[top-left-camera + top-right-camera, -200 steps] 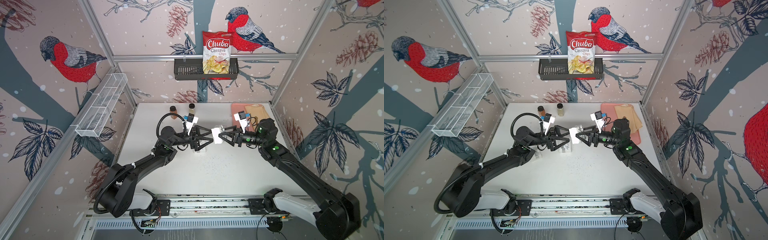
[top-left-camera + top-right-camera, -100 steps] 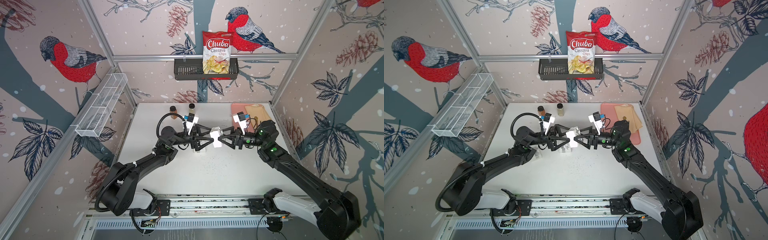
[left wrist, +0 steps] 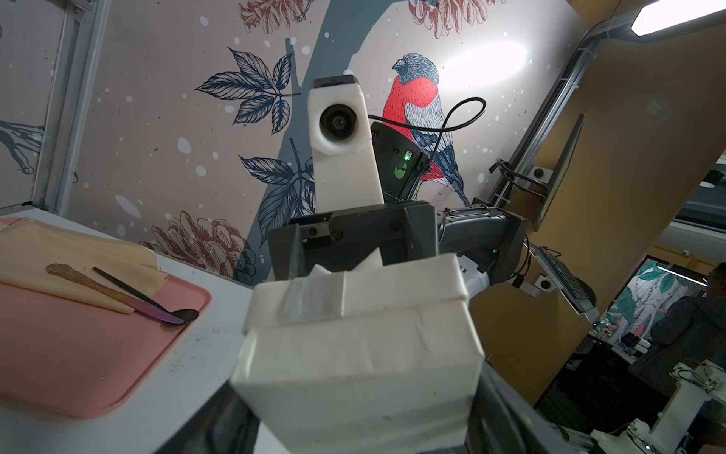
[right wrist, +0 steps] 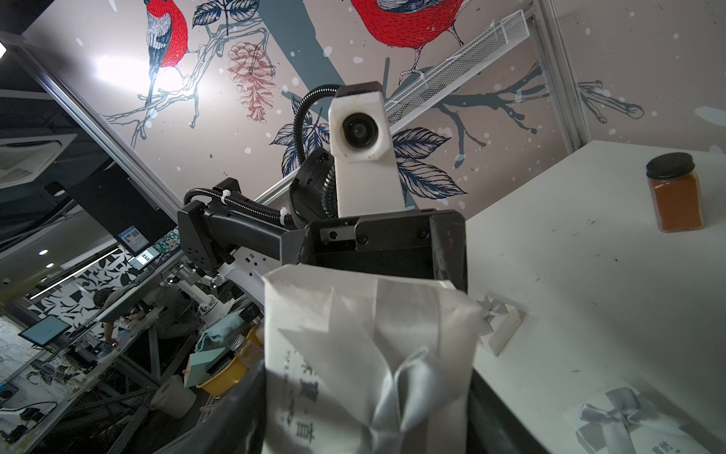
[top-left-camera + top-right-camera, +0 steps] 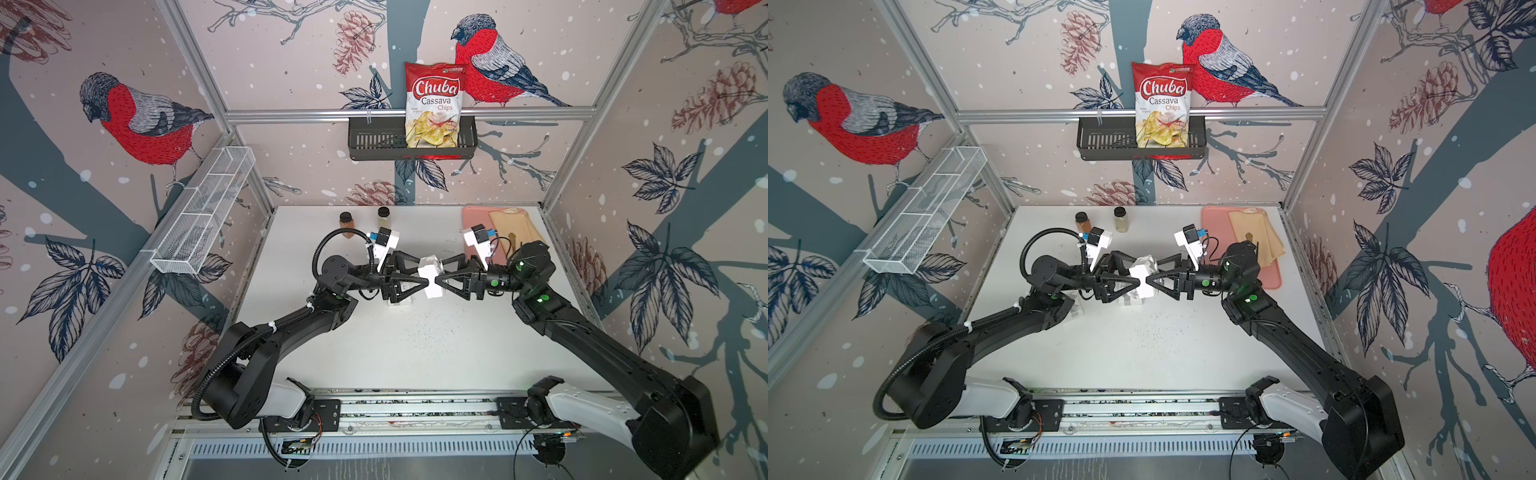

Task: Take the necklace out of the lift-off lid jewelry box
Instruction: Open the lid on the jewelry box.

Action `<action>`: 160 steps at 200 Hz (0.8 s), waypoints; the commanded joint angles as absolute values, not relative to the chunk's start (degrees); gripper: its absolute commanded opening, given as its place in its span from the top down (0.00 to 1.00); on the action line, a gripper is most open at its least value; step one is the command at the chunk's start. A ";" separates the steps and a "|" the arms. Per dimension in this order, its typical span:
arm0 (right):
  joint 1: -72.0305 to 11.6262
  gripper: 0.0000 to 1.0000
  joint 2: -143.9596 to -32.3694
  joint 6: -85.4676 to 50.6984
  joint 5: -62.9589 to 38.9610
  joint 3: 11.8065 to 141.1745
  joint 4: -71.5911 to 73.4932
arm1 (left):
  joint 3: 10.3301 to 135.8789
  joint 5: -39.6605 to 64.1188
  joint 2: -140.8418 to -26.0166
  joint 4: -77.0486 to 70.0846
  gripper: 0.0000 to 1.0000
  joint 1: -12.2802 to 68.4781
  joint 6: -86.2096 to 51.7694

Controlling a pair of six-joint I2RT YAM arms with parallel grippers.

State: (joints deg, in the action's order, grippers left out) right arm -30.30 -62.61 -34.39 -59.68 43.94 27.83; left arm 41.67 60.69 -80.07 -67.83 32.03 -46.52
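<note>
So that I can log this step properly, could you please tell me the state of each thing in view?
jewelry box: closed, lid on, held off the table.
right gripper: jaws shut on the jewelry box.
left gripper: jaws around the box's other end, grip unclear.
necklace: not visible.
chip bag: upright in the wall basket.
brown jar: upright, capped.
pale jar: upright, capped.
pink tray: flat on the table, holding a cloth.

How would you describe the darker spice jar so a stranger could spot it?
Start at the white table and go to its far edge, below the black wall basket. Two black-lidded jars stand there side by side. The darker jar is the one nearer the wire shelf, filled with orange-brown contents, whereas the paler jar holds beige contents.
</note>
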 commanded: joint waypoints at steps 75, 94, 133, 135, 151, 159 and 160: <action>-26.54 0.32 -60.81 -33.44 -63.67 42.89 29.43 | 42.45 59.05 -79.72 -65.92 0.45 32.07 -43.35; -25.03 0.32 -59.75 -31.68 -63.59 42.93 26.58 | 42.53 58.89 -79.87 -65.70 0.45 32.04 -43.17; -19.74 0.30 -56.46 -27.10 -60.04 42.78 17.09 | 43.03 58.89 -79.67 -65.66 0.44 32.01 -43.40; -19.46 0.30 -56.32 -26.77 -59.44 42.78 16.38 | 43.01 59.00 -79.64 -65.66 0.44 32.00 -43.44; -17.52 0.30 -55.77 -24.04 -51.70 43.38 8.35 | 43.44 59.20 -79.37 -65.52 0.43 31.95 -43.50; -16.72 0.30 -56.08 -23.25 -46.88 43.42 4.94 | 43.71 59.35 -79.28 -65.41 0.43 31.98 -43.35; -16.67 0.30 -56.12 -23.14 -46.29 43.38 4.54 | 43.70 59.38 -79.28 -65.40 0.43 31.99 -43.38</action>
State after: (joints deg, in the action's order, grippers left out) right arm -18.37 -56.14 -28.01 -58.57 42.96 16.80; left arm 42.74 59.20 -79.79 -63.92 32.08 -43.48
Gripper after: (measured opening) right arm 0.700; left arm 0.568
